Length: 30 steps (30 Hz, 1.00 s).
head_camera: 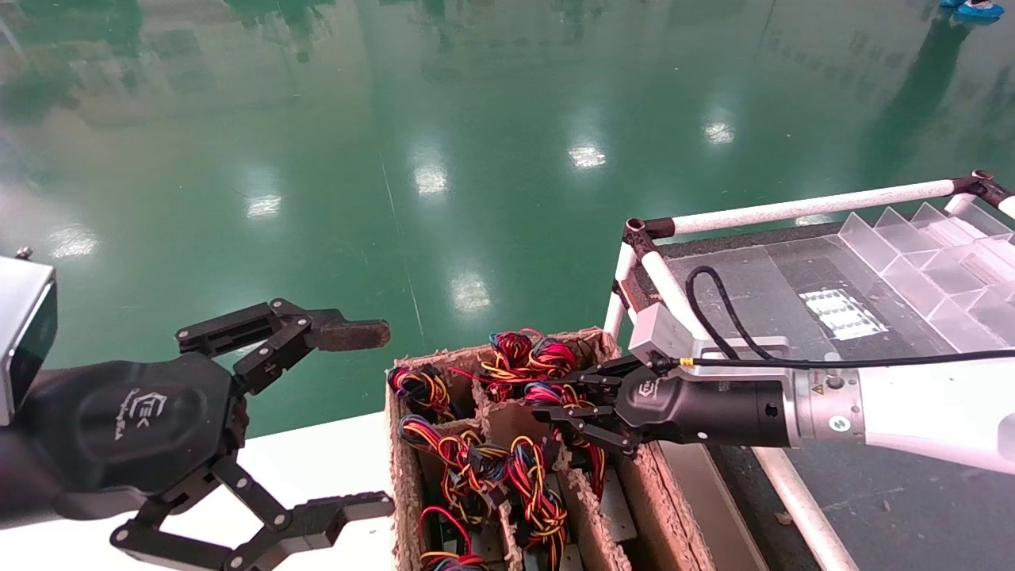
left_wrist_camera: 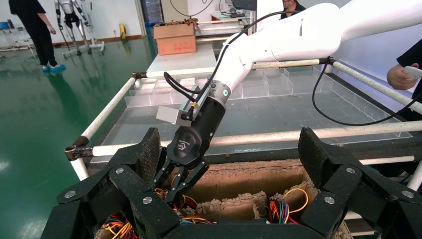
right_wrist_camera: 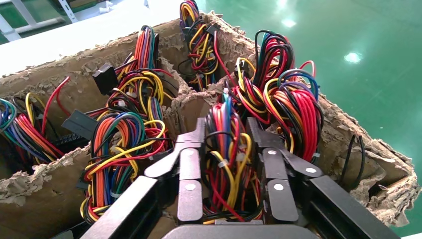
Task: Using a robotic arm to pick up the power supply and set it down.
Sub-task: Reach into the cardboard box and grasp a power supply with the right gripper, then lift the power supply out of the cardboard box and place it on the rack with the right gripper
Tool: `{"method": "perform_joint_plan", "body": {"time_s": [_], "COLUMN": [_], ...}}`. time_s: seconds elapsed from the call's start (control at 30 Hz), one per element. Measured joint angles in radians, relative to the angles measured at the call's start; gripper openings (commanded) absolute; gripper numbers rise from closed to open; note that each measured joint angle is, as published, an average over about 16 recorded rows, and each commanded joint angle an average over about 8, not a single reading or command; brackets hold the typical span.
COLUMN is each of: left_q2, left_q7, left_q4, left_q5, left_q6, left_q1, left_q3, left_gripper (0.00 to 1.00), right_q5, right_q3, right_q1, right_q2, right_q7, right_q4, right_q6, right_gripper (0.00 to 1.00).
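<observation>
A brown cardboard divider box [head_camera: 404, 476] holds several power supplies, mostly seen as bunches of red, yellow, black and blue wires. My right gripper [head_camera: 551, 394] reaches into a middle compartment near the box's right side. In the right wrist view its fingers [right_wrist_camera: 189, 164] press on both sides of one power supply's wire bunch [right_wrist_camera: 226, 159]; the metal body under it is hidden. From the left wrist view the right gripper [left_wrist_camera: 174, 191] dips into the box [left_wrist_camera: 249, 179]. My left gripper [head_camera: 373, 419] hangs open left of the box, holding nothing.
A white table [head_camera: 317, 460] lies under the left gripper and the box. To the right stands a white-pipe rack [head_camera: 793, 210] with a dark deck and clear plastic dividers [head_camera: 936, 262]. Green floor lies beyond. A person's hand [left_wrist_camera: 405, 74] shows behind the rack.
</observation>
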Motion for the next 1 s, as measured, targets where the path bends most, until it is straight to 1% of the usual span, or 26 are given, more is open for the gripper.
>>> {"method": "perform_joint_plan", "body": {"time_s": [0.23, 0.57, 0.77, 1.0], "left_q2": [0.000, 0.000, 0.000, 0.000], "left_q7": [0.000, 0.000, 0.000, 0.000], "left_q4": [0.000, 0.000, 0.000, 0.000], "left_q5": [0.000, 0.000, 0.000, 0.000], "left_q6": [0.000, 0.000, 0.000, 0.000], "left_q1": [0.000, 0.000, 0.000, 0.000], "left_q3": [0.000, 0.000, 0.000, 0.001], "left_gripper": [1.00, 1.00, 1.00, 1.00], "right_q5": [0.020, 0.085, 0.146, 0.222], "right_q3": [0.013, 0.047, 0.068, 0.085], "right_q1": [0.001, 0.021, 0.045, 0.075], "right_q2": [0.005, 0.046, 0.098, 0.177], "right_q7": [-0.009, 0.022, 0.063, 0.111], "right_q4": [-0.017, -0.009, 0.059, 0.189], "right_q6": [-0.019, -0.091, -0.125, -0.129], "right_gripper": [0.00, 0.00, 0.00, 0.00]}}
